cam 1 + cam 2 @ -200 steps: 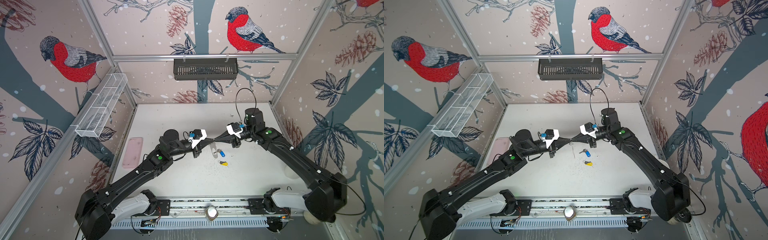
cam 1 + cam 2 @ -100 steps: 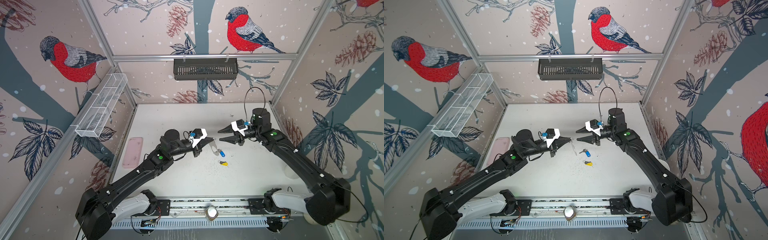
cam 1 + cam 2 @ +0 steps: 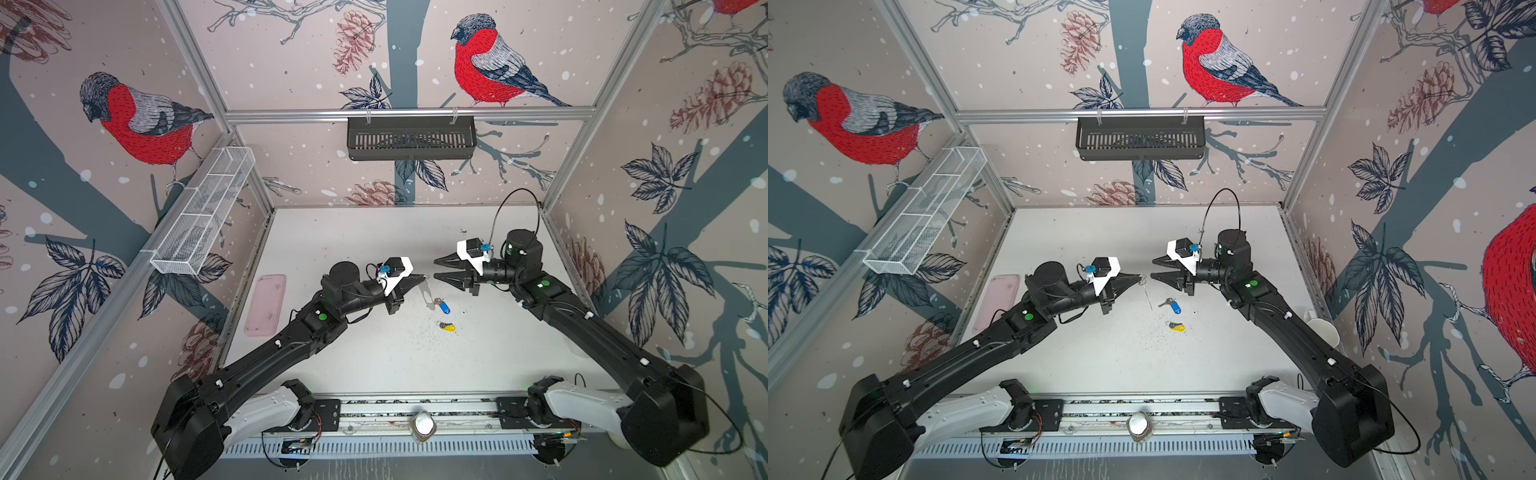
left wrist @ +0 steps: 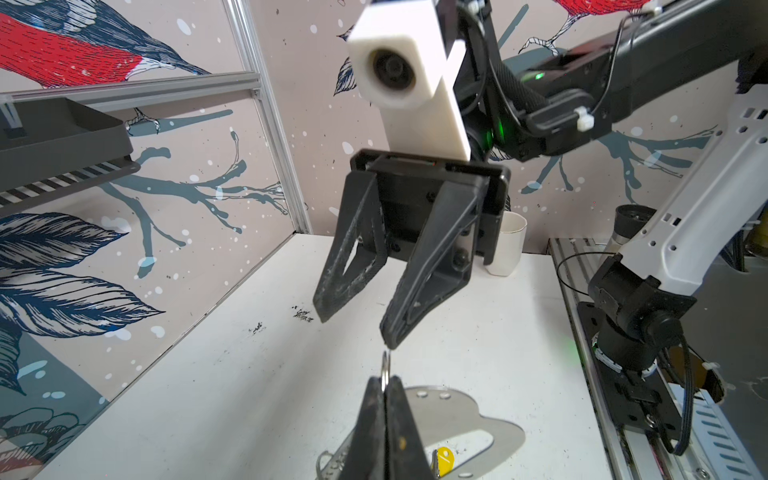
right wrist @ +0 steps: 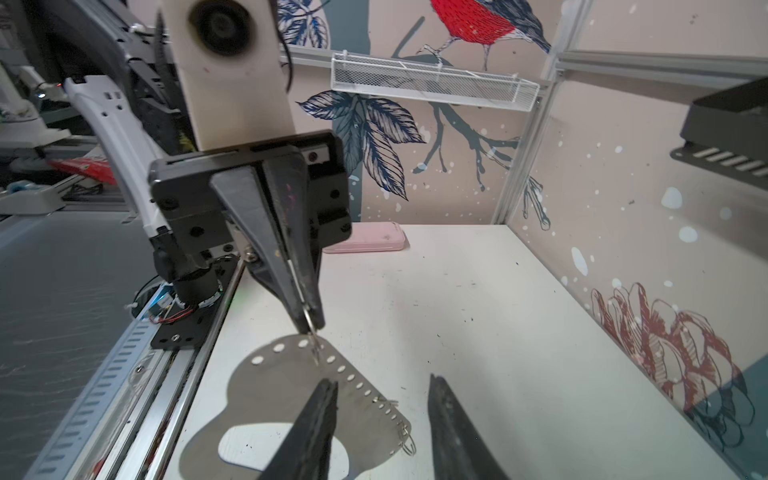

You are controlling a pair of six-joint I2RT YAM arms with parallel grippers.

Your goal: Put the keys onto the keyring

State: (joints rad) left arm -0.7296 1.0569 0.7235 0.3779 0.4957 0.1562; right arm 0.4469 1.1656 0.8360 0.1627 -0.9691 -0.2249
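Note:
The keyring (image 5: 282, 386), a flat grey plate with an oval cutout and a row of small holes, hangs above the table by one little metal ring (image 4: 385, 365). My left gripper (image 3: 424, 277) (image 3: 1140, 277) (image 4: 386, 380) is shut on that ring. In a top view the plate (image 3: 1147, 295) shows edge-on. My right gripper (image 3: 435, 269) (image 3: 1152, 268) (image 5: 381, 379) stands open just right of the ring, holding nothing. Two keys lie on the table below: one with a blue tag (image 3: 444, 307) (image 3: 1176, 307), one with a yellow tag (image 3: 448, 327) (image 3: 1177, 327) (image 4: 444, 457).
A pink tray (image 3: 266, 305) (image 5: 365, 243) lies by the left wall. A white cup (image 3: 1320, 328) (image 4: 507, 245) stands at the right edge. A black basket (image 3: 411, 137) hangs on the back wall, and a white mesh basket (image 3: 203, 216) hangs on the left wall.
My right gripper, shut at the ring against the left gripper's tips a second ago, has opened and drawn back to the right. The left gripper still holds the keyring in the same place.

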